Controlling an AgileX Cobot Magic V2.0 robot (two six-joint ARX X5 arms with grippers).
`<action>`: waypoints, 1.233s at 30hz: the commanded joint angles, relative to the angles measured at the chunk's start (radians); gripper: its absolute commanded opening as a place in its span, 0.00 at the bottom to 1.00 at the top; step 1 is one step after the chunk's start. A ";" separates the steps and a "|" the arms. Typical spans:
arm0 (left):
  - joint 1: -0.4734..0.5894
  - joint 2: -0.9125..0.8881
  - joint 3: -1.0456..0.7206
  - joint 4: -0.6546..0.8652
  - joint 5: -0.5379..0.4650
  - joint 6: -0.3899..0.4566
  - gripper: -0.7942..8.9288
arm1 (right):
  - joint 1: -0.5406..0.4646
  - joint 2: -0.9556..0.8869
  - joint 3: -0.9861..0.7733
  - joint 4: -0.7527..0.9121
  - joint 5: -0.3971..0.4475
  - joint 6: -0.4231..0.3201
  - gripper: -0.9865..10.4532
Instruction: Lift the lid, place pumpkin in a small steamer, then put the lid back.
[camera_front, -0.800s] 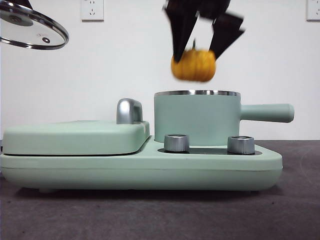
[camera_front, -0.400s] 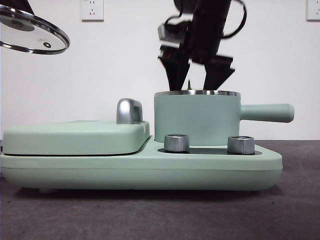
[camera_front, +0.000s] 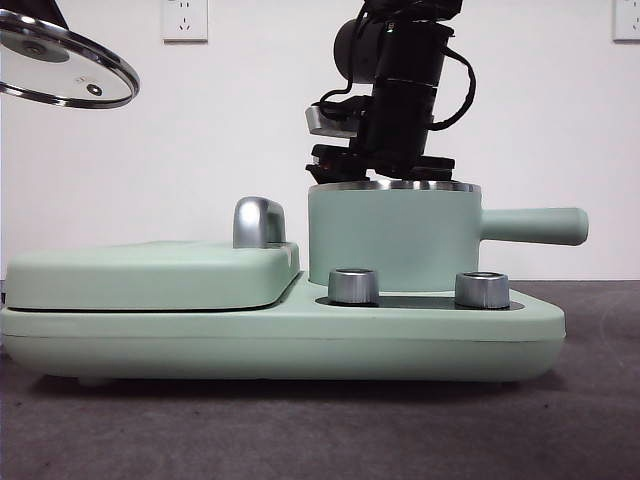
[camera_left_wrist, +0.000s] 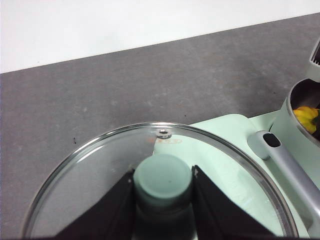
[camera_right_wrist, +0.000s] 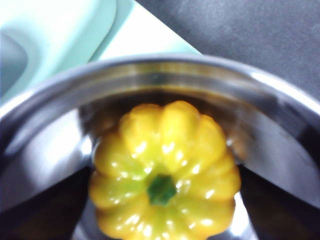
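Mint-green cylindrical steel-rimmed steamer pot (camera_front: 392, 236) is hiding the right gripper (camera_right_wrist: 162, 210) below its rim; whether those jaws are gripping the glossy yellow ribbed pumpkin (camera_right_wrist: 164, 195) sitting inside is impossible to tell. Left gripper (camera_left_wrist: 163, 197) is clamping the knob of the round clear glass lid (camera_front: 62, 62), partly cropped, high aside

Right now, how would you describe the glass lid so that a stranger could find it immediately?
Start at the wide mint-green appliance base on the table. High above its flat-covered end, the left gripper holds the lid in the air by its mint-green knob. It is the only clear round piece, with a steel rim and one small vent hole.
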 joint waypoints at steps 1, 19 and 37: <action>-0.001 0.005 0.019 0.029 0.002 -0.008 0.09 | 0.010 0.021 0.035 -0.009 -0.002 -0.009 0.57; -0.001 0.005 0.019 0.036 0.014 -0.003 0.09 | 0.055 -0.566 -0.285 0.230 0.072 0.102 0.48; -0.078 0.008 0.019 0.097 0.110 -0.005 0.09 | 0.056 -1.261 -0.827 0.215 0.260 0.220 0.48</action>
